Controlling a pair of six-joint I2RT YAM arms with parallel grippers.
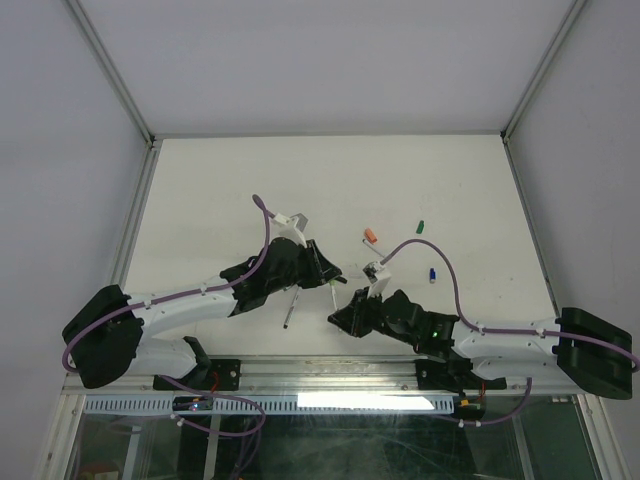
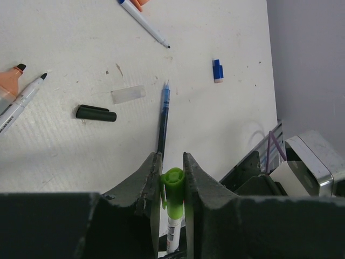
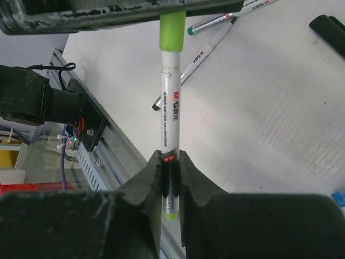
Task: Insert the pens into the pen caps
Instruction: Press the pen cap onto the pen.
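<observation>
My left gripper (image 2: pixel 172 162) is shut on a light green pen cap (image 2: pixel 173 181), with a white pen barrel (image 2: pixel 173 232) running out of it. My right gripper (image 3: pixel 171 162) is shut on that same white pen (image 3: pixel 171 108), near its light green tail end. The pen's front sits in the green cap (image 3: pixel 172 32), which is held between the left gripper's dark fingers (image 3: pixel 108 13). In the top view both grippers meet at the table's near middle, left (image 1: pixel 325 268) and right (image 1: pixel 342 305), with the pen (image 1: pixel 331 290) between them.
On the table lie a blue pen (image 2: pixel 163 116), a black cap (image 2: pixel 96 113), a blue cap (image 2: pixel 217 70), a clear sleeve (image 2: pixel 128 94) and more pens (image 2: pixel 24 97) (image 2: pixel 145 21). The top view shows an orange cap (image 1: pixel 371 236), a green cap (image 1: pixel 421 227) and a blue cap (image 1: pixel 433 273). The table's metal front rail (image 3: pixel 97 140) lies below the right gripper.
</observation>
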